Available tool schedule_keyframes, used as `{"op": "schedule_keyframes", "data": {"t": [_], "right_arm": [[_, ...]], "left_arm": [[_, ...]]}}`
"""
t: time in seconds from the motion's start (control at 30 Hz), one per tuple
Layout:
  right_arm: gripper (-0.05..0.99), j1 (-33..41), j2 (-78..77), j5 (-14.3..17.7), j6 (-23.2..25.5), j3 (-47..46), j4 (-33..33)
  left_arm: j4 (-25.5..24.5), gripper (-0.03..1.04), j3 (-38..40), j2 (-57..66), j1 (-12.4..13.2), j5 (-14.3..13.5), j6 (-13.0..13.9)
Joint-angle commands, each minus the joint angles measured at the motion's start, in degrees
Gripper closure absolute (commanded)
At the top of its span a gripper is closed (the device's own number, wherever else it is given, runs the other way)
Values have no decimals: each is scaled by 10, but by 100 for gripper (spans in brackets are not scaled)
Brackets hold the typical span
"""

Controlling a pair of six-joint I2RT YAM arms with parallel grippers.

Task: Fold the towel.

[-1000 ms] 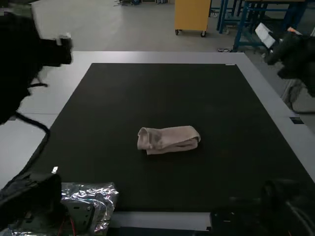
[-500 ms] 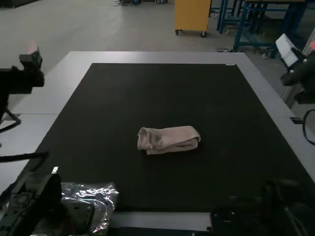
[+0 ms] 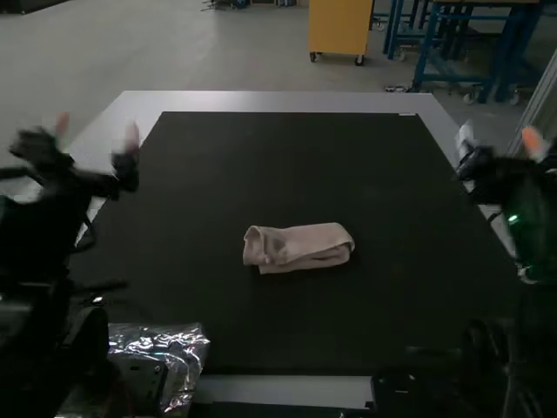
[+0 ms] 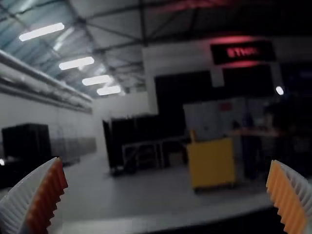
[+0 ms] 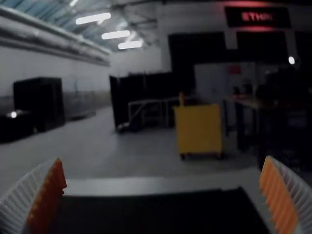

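Towel [image 3: 305, 242], folded, on black mat [image 3: 287, 165], apart from shiny wrapping [image 3: 184, 348].

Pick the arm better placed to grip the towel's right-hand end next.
Right, I'd judge: the right gripper is open on that side of the towel, while the left gripper, also open, would have to reach across it.

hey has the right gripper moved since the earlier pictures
Yes, lower in the high view: the right gripper has gone from above the level of the table's far edge to below it.
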Motion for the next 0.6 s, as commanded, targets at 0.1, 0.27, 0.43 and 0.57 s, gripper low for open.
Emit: {"op": "schedule_keyframes", "data": {"t": [0.1,0.27,0.43,0.57], "right_arm": [[2,-9,-3,6,-17,-52,17],[2,-11,-3,56,-25,-80,44],[2,-11,-3,158,-40,-118,-19],[2,-11,-3,158,-50,-119,-88]], "left_arm": [[-13,4,-25,-1,3,65,-59],[-69,4,-57,-1,3,56,-60],[-127,4,-56,-1,1,33,-59],[-161,4,-56,-1,3,32,-64]]}}
